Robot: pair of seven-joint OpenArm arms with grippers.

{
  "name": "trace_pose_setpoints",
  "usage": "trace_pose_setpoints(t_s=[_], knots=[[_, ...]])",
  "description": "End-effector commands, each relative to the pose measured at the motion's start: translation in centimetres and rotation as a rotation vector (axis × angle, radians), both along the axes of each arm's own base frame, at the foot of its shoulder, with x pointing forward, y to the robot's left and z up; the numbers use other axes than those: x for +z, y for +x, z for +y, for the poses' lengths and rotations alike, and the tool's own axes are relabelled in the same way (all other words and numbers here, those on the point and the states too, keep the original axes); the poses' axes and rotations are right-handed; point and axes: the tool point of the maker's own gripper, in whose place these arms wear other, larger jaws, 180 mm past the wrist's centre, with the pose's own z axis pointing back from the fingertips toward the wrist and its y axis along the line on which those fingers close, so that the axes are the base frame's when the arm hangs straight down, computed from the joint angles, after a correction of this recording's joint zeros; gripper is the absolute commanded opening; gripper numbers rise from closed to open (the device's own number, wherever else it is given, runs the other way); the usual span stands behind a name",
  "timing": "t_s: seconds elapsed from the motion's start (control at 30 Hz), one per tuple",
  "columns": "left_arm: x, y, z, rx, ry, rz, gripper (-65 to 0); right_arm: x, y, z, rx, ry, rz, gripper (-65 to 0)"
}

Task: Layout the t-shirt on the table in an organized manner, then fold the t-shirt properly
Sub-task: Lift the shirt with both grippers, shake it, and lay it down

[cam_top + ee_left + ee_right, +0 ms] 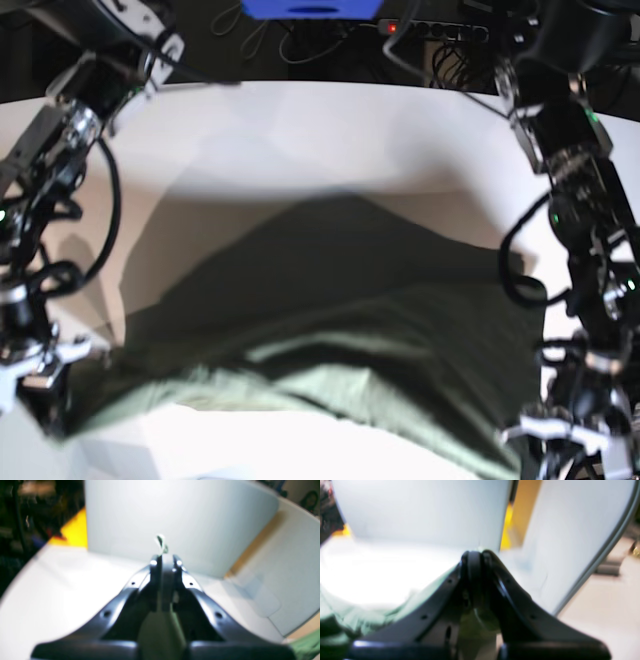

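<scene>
The olive-green t-shirt (340, 320) hangs stretched between both grippers above the white table (300, 130), blurred and billowing toward the table's middle. My left gripper (530, 430) holds one end at the base view's lower right. In its wrist view the left gripper (165, 558) is shut, with a scrap of green cloth poking past the tips and more t-shirt (307, 647) at the bottom right. My right gripper (60, 360) holds the other end at the lower left. In the right wrist view the right gripper (475, 555) is shut, and t-shirt (357, 620) cloth bunches below it.
A blue object (310, 8), a power strip (435, 30) and cables lie beyond the table's far curved edge. Both arms flank the shirt. A yellow floor patch (75, 532) shows past the table edge.
</scene>
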Motion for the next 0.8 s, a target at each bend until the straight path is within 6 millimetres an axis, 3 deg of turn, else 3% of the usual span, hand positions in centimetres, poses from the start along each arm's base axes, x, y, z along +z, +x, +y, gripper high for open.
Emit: trace_pose_setpoints(t_s=[0.0,0.13,0.3,0.53,0.77], knots=[[3.9,-0.1,0.2,0.014,0.014,-0.111,-65.0,3.6,0.0,0.1,0.006,-0.005,-0.115,-65.0],[9.9,-0.8,0.3,0.042,0.049,-0.257,-65.0,8.9,0.1,0.1,0.005,-0.008,-0.251,-65.0],[14.9,-2.6,0.3,0.074,0.080,-0.394,-65.0,13.5,-0.3,-0.2,-0.003,-0.010,-0.371,-65.0],[17.4,-4.0,0.2,0.078,0.086,-0.469,-65.0,18.4,-1.2,0.1,0.004,-0.009,-0.496,-65.0],[20.2,-5.3,1.4,0.111,0.133,-0.537,-65.0,23.2,-3.0,-0.7,-0.019,-0.042,-0.618,-65.0]])
